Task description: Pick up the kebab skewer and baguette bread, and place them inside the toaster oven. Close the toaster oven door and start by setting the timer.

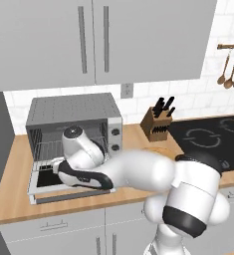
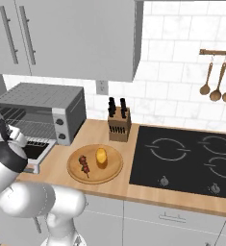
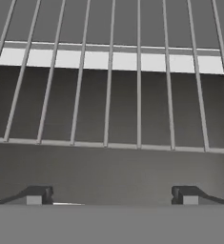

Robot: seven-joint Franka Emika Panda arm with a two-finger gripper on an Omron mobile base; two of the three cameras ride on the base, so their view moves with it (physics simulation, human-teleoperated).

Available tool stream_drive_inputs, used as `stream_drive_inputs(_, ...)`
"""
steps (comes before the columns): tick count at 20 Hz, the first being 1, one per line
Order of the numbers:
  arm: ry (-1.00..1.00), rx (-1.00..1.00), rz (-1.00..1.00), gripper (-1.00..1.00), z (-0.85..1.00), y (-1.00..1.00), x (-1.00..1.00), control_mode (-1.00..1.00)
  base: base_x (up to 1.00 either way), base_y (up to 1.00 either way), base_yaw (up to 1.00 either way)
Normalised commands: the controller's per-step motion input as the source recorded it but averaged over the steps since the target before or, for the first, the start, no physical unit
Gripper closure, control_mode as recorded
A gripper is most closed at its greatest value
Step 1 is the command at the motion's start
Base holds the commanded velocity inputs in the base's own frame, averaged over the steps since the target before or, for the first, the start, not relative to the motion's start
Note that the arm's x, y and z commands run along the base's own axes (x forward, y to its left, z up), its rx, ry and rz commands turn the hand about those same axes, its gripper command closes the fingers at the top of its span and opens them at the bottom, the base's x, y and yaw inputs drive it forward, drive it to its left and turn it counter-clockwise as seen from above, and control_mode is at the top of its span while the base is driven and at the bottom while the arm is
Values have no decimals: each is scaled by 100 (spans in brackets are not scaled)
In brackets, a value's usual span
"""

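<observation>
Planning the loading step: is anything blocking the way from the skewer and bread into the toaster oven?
Nothing visible: the silver toaster oven's black-glass door hangs open, its wire rack bare. Both foods sit on the round wooden plate.

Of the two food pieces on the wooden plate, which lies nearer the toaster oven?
The kebab skewer: dark meat chunks on the plate's oven-side half; the yellow baguette bread lies farther from the toaster oven.

Arm (image 1: 138, 172) hides toaster oven door (image 1: 49, 191) partly; toaster oven (image 2: 42, 113) cut by left edge.
</observation>
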Motion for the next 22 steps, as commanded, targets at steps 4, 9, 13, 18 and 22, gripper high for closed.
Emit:
stream_drive_inputs(4,0,0,0,-100,34,-16,-14,-100,0,0,0)
stream_drive_inputs(9,5,0,0,-100,48,-36,-17,-100,0,0,0)
stream_drive_inputs(13,3,0,0,-100,4,-94,-40,-100,0,0,0)
stream_drive_inputs(18,5,1,0,-100,0,-100,-22,-100,0,0,0)
stream_drive_inputs(22,9,0,0,-100,0,-98,0,-100,0,0,0)
